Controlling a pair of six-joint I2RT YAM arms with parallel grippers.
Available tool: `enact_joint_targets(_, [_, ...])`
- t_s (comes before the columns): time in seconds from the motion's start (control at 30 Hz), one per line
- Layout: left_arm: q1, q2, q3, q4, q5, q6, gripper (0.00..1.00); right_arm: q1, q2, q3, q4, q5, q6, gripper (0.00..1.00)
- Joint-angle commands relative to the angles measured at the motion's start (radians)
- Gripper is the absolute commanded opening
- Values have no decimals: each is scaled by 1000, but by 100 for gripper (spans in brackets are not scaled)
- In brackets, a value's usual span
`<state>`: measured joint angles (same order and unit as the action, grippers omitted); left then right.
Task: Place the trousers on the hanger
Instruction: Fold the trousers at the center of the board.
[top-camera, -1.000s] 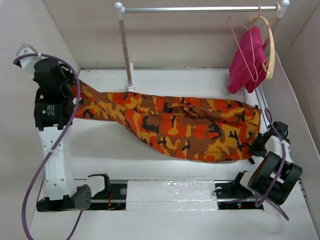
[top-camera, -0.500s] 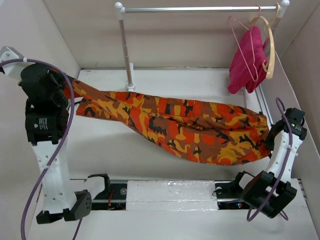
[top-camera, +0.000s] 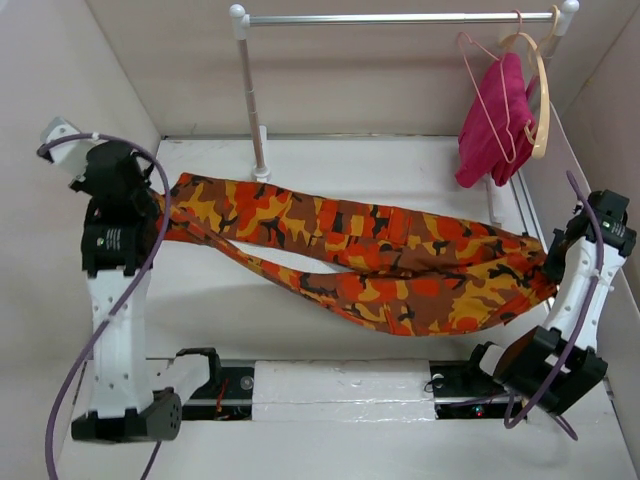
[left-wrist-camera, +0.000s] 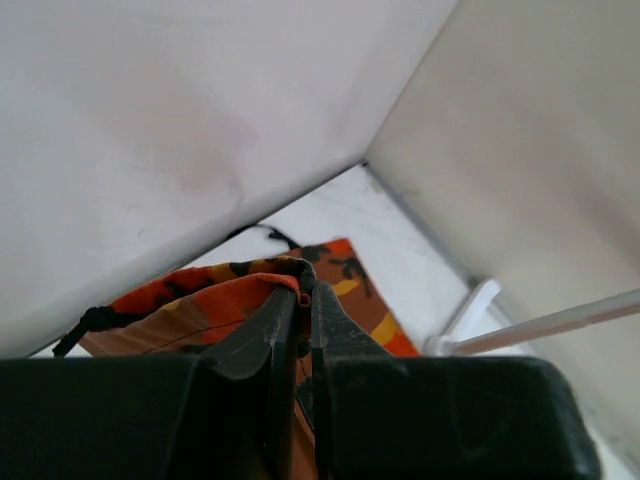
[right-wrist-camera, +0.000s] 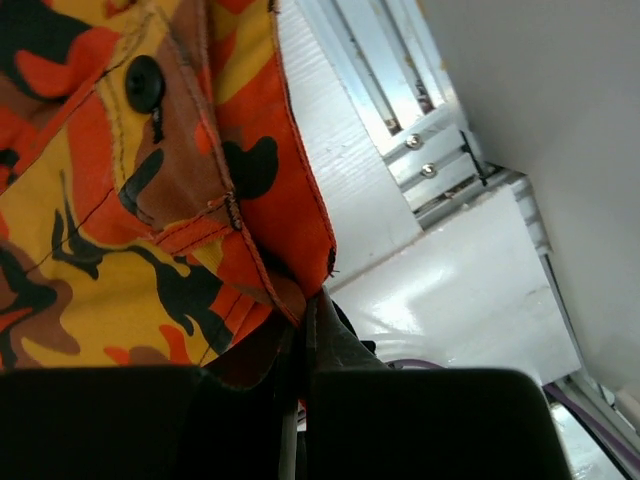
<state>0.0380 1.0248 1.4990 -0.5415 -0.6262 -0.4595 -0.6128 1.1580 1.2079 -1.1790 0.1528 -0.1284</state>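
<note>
The camouflage trousers (top-camera: 370, 260) hang stretched between my two grippers above the table, sagging in the middle. My left gripper (top-camera: 160, 205) is shut on the leg end; in the left wrist view the jaws pinch the cloth hem (left-wrist-camera: 290, 285). My right gripper (top-camera: 548, 272) is shut on the waist end; in the right wrist view the cloth (right-wrist-camera: 150, 180) with a black button fills the left side. The thin pink wire hanger (top-camera: 490, 95) hangs on the rail (top-camera: 400, 18) at the back right, with a magenta cloth (top-camera: 495, 120) over it.
A pale wooden hanger (top-camera: 540, 90) hangs beside the pink one. The rail's white post (top-camera: 252, 100) stands at the back middle-left. Walls enclose the table on the left, back and right. The arm bases and a metal track (top-camera: 340, 385) sit along the near edge.
The right gripper has lifted its end of the trousers off the table. The left gripper moved slightly down and toward the near edge, the right gripper rose and moved right; the cloth now hangs narrower and folded lengthwise.
</note>
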Motion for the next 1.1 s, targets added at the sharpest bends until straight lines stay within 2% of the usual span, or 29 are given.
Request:
enact_joint_targets(0.0, [-4,79,-32,55,-32,-22,0,15,48,28,111,-47,-13,0])
enact_joint_targets(0.37, [-4,244,-68,67,-95,-15,0,15,187,-19,309,-145,-36,0])
enact_joint_targets(0.47, [-4,288,1,-22,-90,-45,0,4,215,-21,331,-277,-56,0])
enact_joint_targets(0.53, [5,293,90,-73,-57,-65,0,27,163,-47,315,-357,-82,0])
enact_joint_targets(0.57, [20,285,104,-71,-37,-65,0,72,120,-129,327,-366,-70,0])
enact_joint_targets(0.63, [31,268,156,-74,17,-76,0,87,9,-220,369,-415,-16,0])
enact_joint_targets(0.7, [31,300,214,-121,13,-82,0,99,-24,-298,340,-450,-8,0])
enact_joint_targets(0.77, [31,305,193,-98,-1,-76,0,125,-43,-306,297,-438,-20,0])
enact_joint_targets(0.87, [31,342,109,-68,-27,-80,0,125,1,-262,308,-336,-8,0])
enact_joint_targets(0.93, [31,408,92,-81,-30,-96,0,73,47,-162,328,-285,-14,0])
enact_joint_targets(1.07, [66,535,196,-115,-9,-117,0,21,213,19,340,-371,7,0])
